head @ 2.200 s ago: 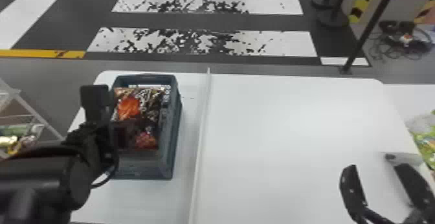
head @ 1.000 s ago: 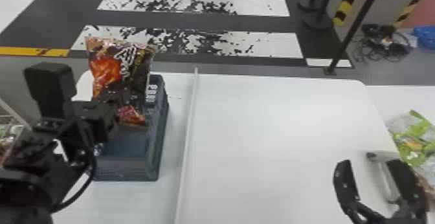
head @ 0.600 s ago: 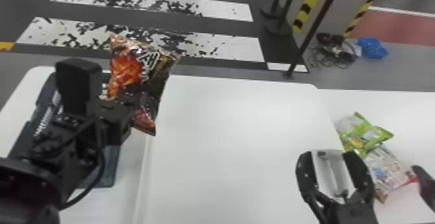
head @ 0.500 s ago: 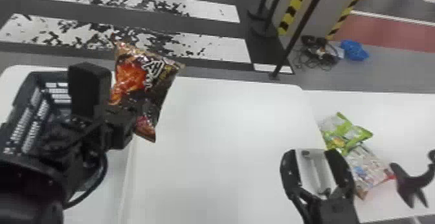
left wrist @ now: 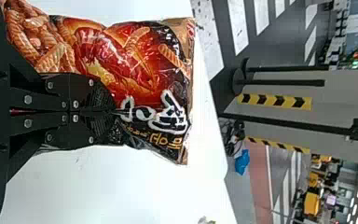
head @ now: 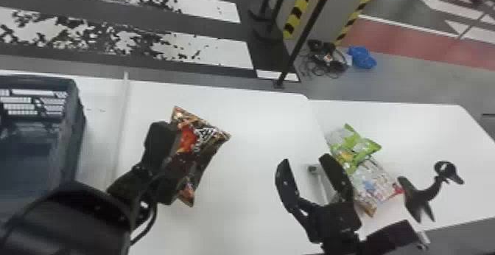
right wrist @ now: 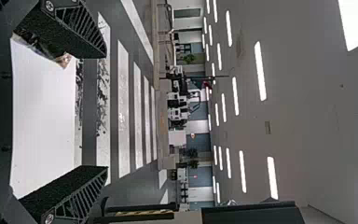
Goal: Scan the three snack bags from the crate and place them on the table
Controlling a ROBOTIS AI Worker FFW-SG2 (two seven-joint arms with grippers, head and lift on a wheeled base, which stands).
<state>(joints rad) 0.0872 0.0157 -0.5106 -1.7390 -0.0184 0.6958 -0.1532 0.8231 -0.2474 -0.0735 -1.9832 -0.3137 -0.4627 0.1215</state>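
Striped floor runs beyond the white table in the head view, and above that table, well in from its far edge, is the dark red-and-black snack bag in my left pincer. My two fingers there are clenched together on a pinch of its printed face, in from the edges, I judge so the slack wrapper bunches up and gives me a firm grip without crushing what is inside. Most of that face stays uncovered; I see no barcode on it, so the code may be on the far side, and a turn of the wrist may be needed. On one side of the bag is the blue-grey crate, set at my left within that arm's easy reach. On the other, my right pincer waits with its fingers spread and nothing between them, perhaps ready to take the bag over. Farther right, on a side table, a green bag touches a pale bag, probably laid together as the scanned ones. Just beside them is a curved black stand, which I take for the scanner, placed handy for that spot
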